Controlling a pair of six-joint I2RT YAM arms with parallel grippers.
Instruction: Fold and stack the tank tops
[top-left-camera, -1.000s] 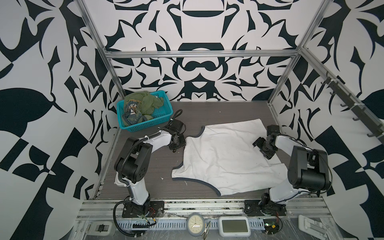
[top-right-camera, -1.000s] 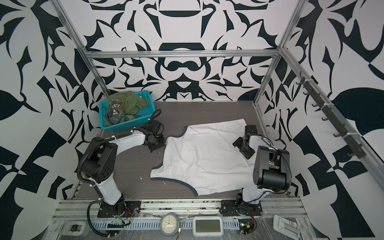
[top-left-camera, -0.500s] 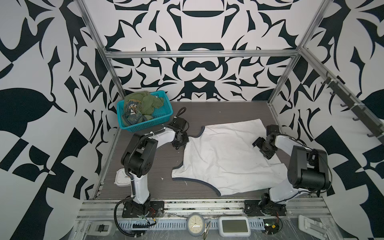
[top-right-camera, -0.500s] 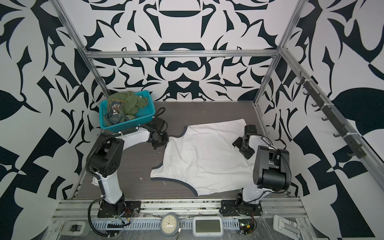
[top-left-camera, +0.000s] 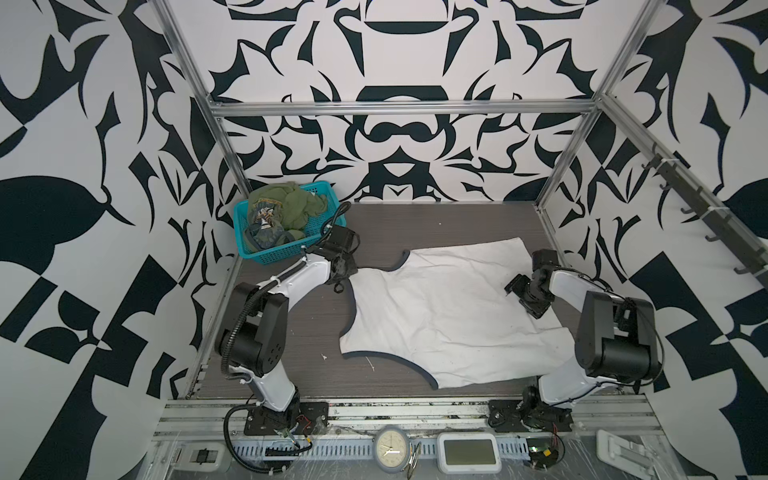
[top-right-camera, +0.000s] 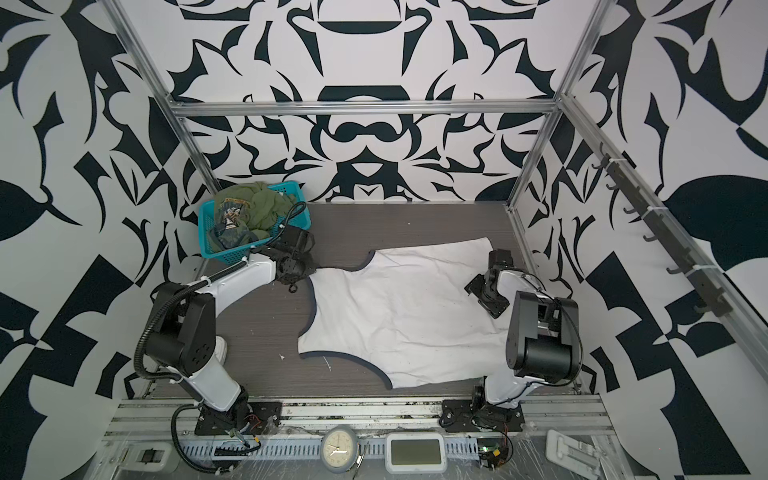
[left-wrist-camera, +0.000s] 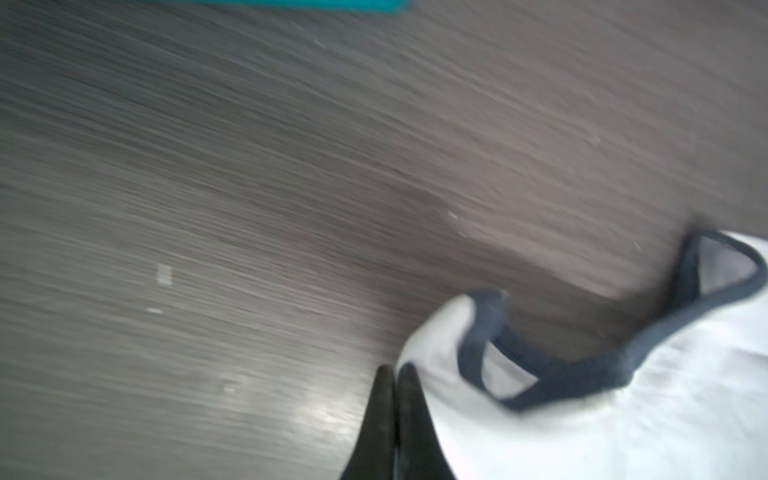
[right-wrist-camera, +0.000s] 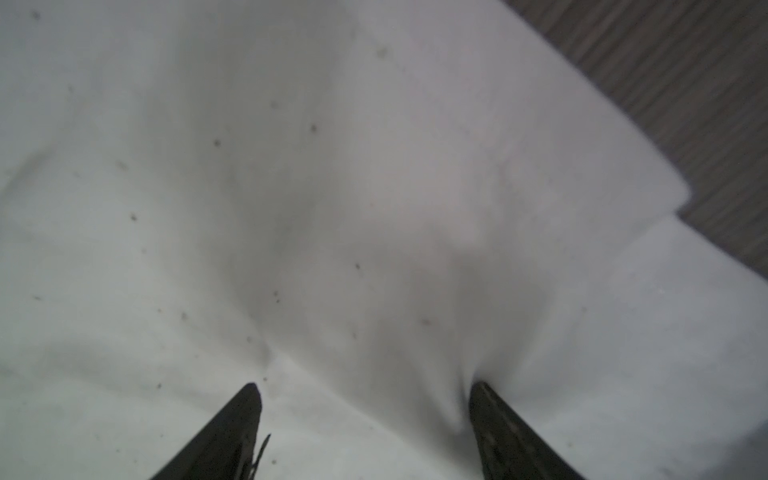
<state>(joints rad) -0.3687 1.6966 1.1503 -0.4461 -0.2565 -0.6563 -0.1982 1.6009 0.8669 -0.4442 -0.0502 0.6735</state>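
Two tank tops, one basket, two grippers.

White tank top (top-left-camera: 436, 316): one, spread flat on the worktop (top-left-camera: 436, 220), with navy trim along its armholes.

Olive tank top (top-left-camera: 286, 208): one, bundled in the teal basket (top-left-camera: 270, 251), which stands past the white tank top's strap end. It is seen in both top views only.

Left gripper (left-wrist-camera: 397, 368): at the white tank top's far strap. Only the left wrist view shows its jaws pressed together beside the curled trim. Whether cloth is caught between them cannot be told.

Right gripper (right-wrist-camera: 365, 386): at the white tank top's hem end. Only the right wrist view shows its jaws spread, tips resting on puckered cloth.
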